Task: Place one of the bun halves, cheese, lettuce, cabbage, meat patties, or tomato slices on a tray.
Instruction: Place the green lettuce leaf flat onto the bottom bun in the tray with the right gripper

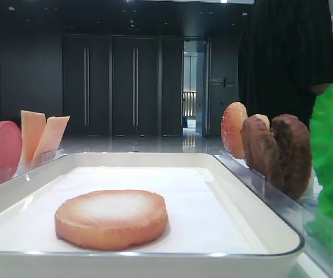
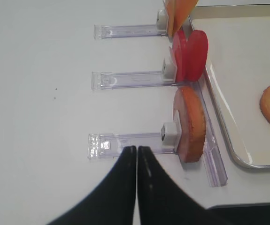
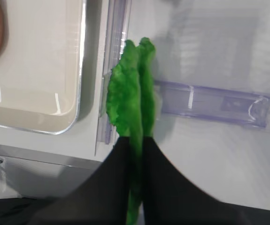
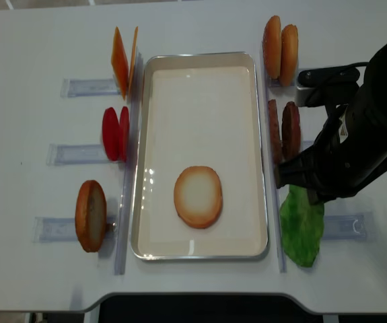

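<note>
One bun half point(image 4: 198, 196) is already lying in the tray point(image 4: 200, 59) at lower centre, and I'm pinching the lettuce point(image 3: 131, 101) with my right gripper point(image 3: 135, 140) pressed together, right of the tray, not yet carried over; left gripper point(image 2: 136, 149) is sitting pressed together, empty.

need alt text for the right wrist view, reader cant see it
The right gripper is shut on a frilly bright-green lettuce leaf, held edge-on above a white tabletop. To the left is a corner of the shallow white tray, with a clear plastic holder strip to the right.
</note>
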`<action>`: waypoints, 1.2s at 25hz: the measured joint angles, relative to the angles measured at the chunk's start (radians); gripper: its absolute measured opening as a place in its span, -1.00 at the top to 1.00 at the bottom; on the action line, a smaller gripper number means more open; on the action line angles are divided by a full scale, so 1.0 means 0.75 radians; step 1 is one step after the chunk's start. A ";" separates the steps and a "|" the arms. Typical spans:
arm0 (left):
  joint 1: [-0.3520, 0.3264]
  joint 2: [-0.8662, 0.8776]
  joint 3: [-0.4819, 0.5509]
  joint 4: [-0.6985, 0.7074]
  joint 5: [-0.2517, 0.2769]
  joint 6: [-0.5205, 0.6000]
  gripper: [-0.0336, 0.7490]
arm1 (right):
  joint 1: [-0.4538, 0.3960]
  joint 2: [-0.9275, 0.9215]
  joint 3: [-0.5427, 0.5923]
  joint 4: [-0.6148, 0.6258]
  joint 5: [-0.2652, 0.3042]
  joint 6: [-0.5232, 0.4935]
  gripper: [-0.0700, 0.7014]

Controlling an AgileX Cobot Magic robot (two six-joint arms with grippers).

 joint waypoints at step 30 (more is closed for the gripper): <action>0.000 0.000 0.000 0.000 0.000 0.000 0.93 | 0.031 0.000 -0.351 0.539 -0.204 -0.316 0.74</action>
